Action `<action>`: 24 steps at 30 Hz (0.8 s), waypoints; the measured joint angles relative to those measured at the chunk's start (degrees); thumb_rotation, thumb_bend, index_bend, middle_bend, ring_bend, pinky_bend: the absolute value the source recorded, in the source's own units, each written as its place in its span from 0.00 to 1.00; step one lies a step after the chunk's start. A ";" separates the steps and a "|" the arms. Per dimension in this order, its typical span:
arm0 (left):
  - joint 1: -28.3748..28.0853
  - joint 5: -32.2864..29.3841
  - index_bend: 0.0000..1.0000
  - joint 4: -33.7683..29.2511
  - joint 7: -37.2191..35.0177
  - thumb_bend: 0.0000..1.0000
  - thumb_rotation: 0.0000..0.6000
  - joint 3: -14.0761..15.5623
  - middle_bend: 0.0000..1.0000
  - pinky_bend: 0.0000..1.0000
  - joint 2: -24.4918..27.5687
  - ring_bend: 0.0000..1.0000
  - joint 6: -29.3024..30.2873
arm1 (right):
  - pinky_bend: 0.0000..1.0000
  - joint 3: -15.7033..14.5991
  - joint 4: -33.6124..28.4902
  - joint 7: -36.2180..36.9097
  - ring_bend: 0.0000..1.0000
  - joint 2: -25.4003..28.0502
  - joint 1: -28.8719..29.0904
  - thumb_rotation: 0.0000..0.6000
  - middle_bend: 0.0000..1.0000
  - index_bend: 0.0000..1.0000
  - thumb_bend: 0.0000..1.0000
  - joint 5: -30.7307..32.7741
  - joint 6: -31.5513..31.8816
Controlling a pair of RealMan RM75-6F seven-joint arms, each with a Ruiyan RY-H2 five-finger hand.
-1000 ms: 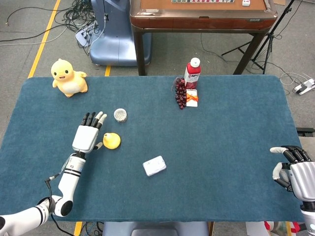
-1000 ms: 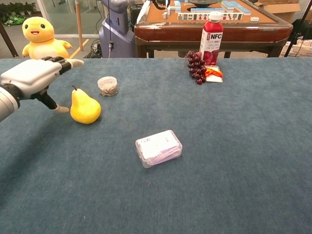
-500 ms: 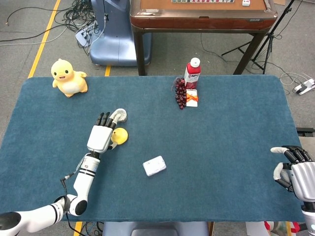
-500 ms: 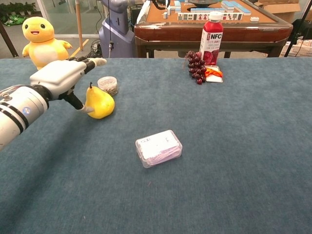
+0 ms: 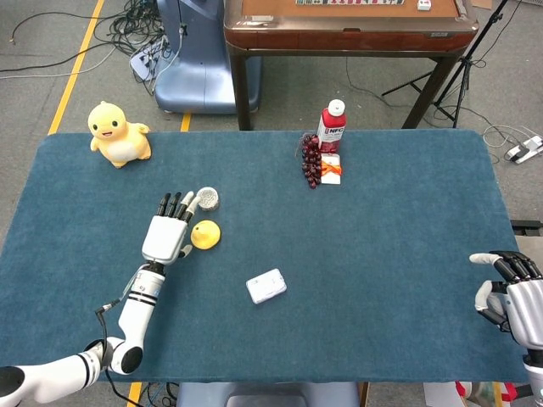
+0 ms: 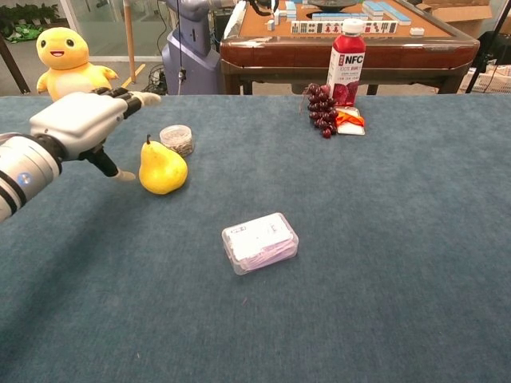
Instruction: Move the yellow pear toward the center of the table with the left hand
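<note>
Yellow pear (image 6: 162,168) stands upright beside a small filled jar (image 6: 176,140)

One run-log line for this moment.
left hand: open, beside pear, apart | pear: upright, near small jar | right hand: idle at table edge

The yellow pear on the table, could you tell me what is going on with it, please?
The left robot hand is nudging the yellow pear toward the middle of the blue table. The pear stands upright beside a small round container, and the hand, fingers extended, sits just to its left with a small gap showing, holding nothing. The right robot hand rests idle at the table's right edge. A white box lies nearer the center.
</note>
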 measured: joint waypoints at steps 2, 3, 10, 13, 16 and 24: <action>0.07 -0.31 0.00 0.34 0.21 0.00 1.00 -0.02 0.00 0.05 0.74 0.00 -0.15 | 0.26 -0.03 -0.01 -0.17 0.25 -0.07 0.03 1.00 0.37 0.57 0.23 -0.05 -0.05; 0.05 -0.44 0.00 0.63 0.22 0.00 1.00 -0.08 0.00 0.05 0.86 0.00 -0.25 | 0.26 -0.06 -0.02 -0.28 0.25 -0.11 0.04 1.00 0.37 0.57 0.23 -0.09 -0.11; -1.06 -1.08 0.00 4.77 -0.86 0.00 1.00 -0.87 0.00 0.02 -0.27 0.00 -1.10 | 0.26 -0.14 -0.07 -0.65 0.25 -0.26 0.20 1.00 0.37 0.57 0.23 -0.06 -0.54; -1.86 -0.75 0.00 7.94 -2.30 0.00 1.00 -1.14 0.00 0.00 -1.91 0.00 -1.13 | 0.26 -0.10 -0.04 -0.56 0.25 -0.27 0.18 1.00 0.37 0.57 0.24 0.06 -0.53; -2.87 -0.21 0.00 11.33 -4.30 0.00 1.00 -1.43 0.00 0.00 -3.90 0.00 -1.19 | 0.26 -0.03 -0.04 -0.35 0.25 -0.19 0.21 1.00 0.37 0.57 0.23 0.22 -0.61; -5.86 1.30 0.00 17.34 -8.85 0.00 1.00 -2.26 0.00 0.00 -8.01 0.00 -1.71 | 0.26 -0.08 -0.03 0.20 0.25 0.05 0.19 1.00 0.37 0.57 0.23 0.20 -0.61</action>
